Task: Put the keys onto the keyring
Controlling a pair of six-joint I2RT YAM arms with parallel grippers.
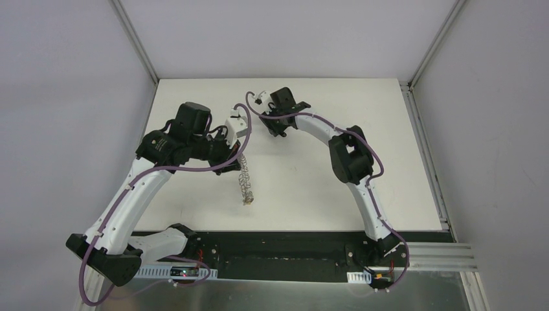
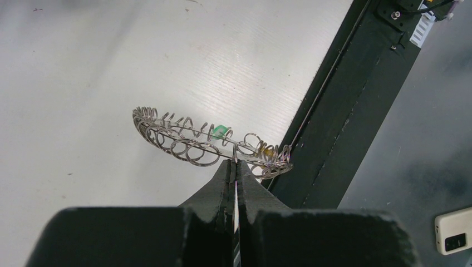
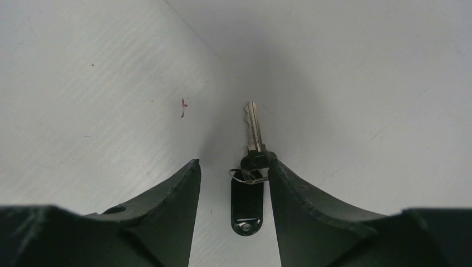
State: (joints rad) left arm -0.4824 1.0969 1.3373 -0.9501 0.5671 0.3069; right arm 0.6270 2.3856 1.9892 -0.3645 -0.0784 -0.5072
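Observation:
My left gripper is shut on the keyring, a grey metal loop fringed with small wire rings, and holds it above the table. A green key head and a yellow-orange one show among the rings. From above, the keyring dangles from the left gripper toward the table's front. My right gripper stands open just over the table at the back. A black-headed key with a black tag lies flat between its fingers, its head against the right finger.
A black strip runs along the table's near edge, close beside the hanging keyring. Beyond it, off the table, sits a small white box. Grey walls close in the table on three sides.

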